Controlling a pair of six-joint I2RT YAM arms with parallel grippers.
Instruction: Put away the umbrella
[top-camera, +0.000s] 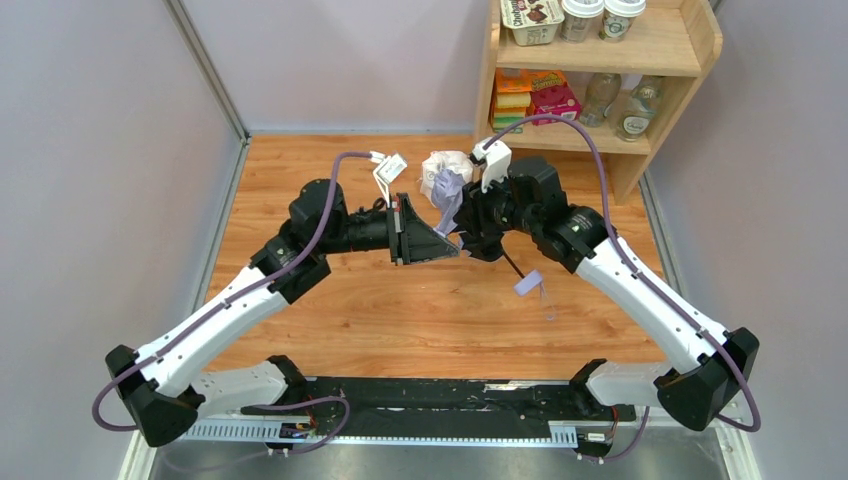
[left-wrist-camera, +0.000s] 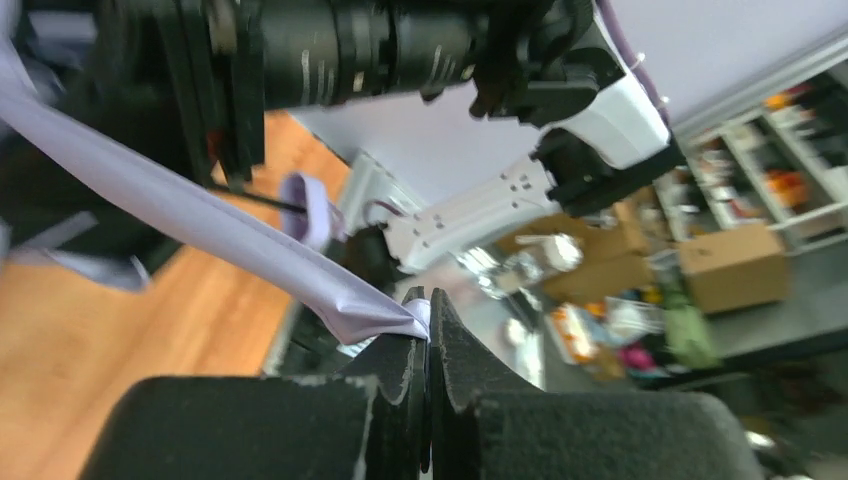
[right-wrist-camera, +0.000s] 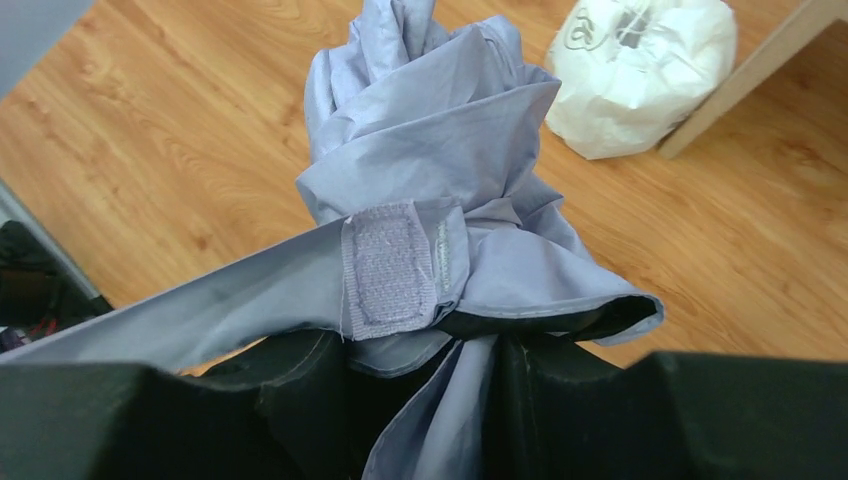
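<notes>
Bright even light, soft shadows, left wrist view blurred, top view sharp

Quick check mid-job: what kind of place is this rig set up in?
Probably a robotics lab test cell: a wooden table boxed in by plain wall panels, a small shelf stocked with snacks and bottles, and a cardboard box beyond.

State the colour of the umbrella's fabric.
The umbrella is pale lavender, black on its underside; the right wrist view shows it best.
</notes>
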